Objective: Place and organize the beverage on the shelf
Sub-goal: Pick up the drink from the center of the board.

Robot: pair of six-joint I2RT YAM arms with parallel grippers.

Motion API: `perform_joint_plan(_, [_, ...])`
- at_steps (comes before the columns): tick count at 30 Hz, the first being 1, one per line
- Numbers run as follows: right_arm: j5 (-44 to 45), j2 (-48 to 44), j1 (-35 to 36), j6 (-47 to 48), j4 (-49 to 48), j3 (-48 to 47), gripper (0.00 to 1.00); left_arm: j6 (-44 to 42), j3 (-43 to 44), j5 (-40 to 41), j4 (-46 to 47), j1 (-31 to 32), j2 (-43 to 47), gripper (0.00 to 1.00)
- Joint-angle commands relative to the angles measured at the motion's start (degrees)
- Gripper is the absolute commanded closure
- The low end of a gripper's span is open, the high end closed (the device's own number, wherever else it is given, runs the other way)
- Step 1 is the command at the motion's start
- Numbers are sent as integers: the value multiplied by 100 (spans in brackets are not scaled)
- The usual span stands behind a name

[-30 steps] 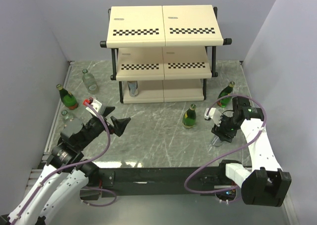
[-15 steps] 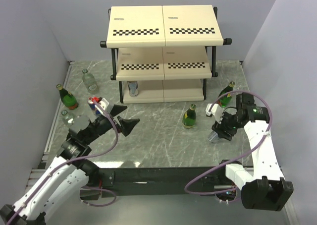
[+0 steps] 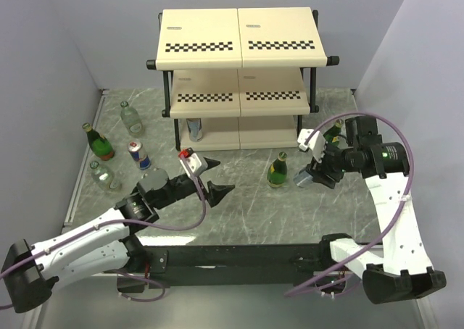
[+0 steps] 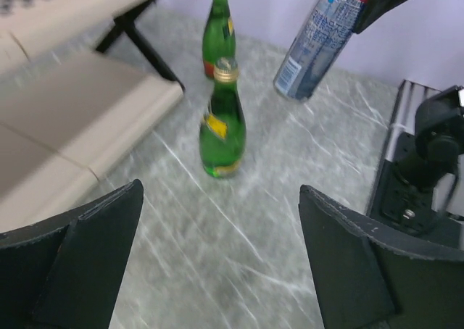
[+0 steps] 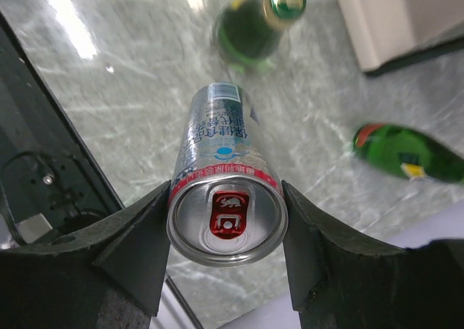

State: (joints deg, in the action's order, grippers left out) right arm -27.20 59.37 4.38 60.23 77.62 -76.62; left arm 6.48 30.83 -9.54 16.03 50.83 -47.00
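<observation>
The right gripper point(image 3: 319, 171) has its fingers clamped on the top end of a silver and blue metal can point(image 5: 226, 198). The can hangs tilted, in front of the right end of the tall shelf point(image 3: 239, 26) with cream boards, checked strips and a black frame. It looks lifted off the table.

The left gripper point(image 4: 221, 264) has its fingers wide apart and holds nothing. It points at a round green glass bottle with a gold cap point(image 4: 222, 130), which stands in front of the shelf, just beside the can.

Here is what could go wrong. The can is held only near its top and it leans, so it might slip out if the arm swings fast. On its way to the shelf, the can might bump the green bottle and tip it over. Both arms are aimed at that same spot, so they might bump each other. The can might also hit a board's front edge if it goes in too low.
</observation>
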Motion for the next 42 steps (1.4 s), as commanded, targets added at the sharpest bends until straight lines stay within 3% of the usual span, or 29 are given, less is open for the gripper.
perform_joint_plan(1, [-83, -57, 352, -502, 491, -554, 98, -586, -235, 31, 1259, 120, 42, 5])
perform_joint_plan(6, [-146, 12, 1518, -1179, 157, -749, 99, -841, -42, 154, 1683, 436, -502, 5])
perform_joint_plan(12, [-145, 381, 2302, -1751, -204, -1170, 100, -1228, 248, 382, 1913, 946, -1161, 5])
perform_joint_plan(19, [452, 777, 3322, -2339, -643, -1338, 100, -1606, 450, 769, 2097, 1368, -1566, 3])
perform_joint_plan(25, [830, 1172, 3745, -2647, -837, -1618, 100, -1896, 635, 945, 2220, 1667, -1935, 5])
perform_joint_plan(42, [1938, 1814, 4536, -3254, -942, -2234, 100, -2309, 284, 3010, 3449, 2265, -2419, 12])
